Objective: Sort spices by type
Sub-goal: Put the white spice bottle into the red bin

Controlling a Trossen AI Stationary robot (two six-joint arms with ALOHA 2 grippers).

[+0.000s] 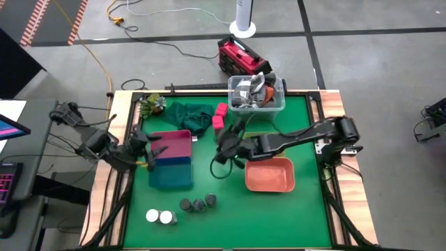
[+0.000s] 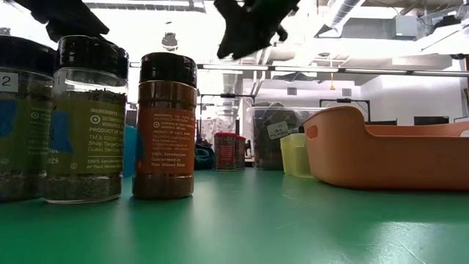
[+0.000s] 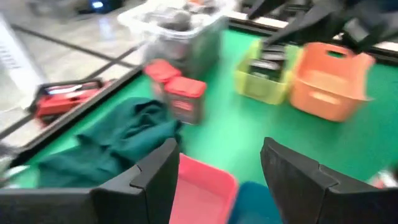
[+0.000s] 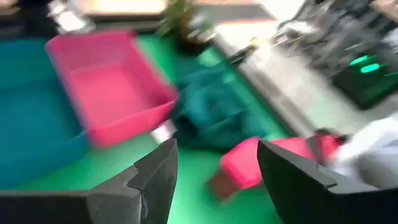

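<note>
Both empty: left pincer [image 3: 214, 180], right pincer [image 4: 214, 177] part open.

The floor [image 1: 362, 77] around the table is grey, with dark lines and a yellow cable [image 1: 90, 49]. Behind are white walls [image 2: 410, 95] and bright ceiling pipes [image 2: 344, 11].

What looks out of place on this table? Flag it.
A crumpled dark green cloth lies bunched at the table's far edge, beside the pink tray and the two red-lidded spice containers. It is no spice or tray. Nothing looks spilled or toppled.
</note>
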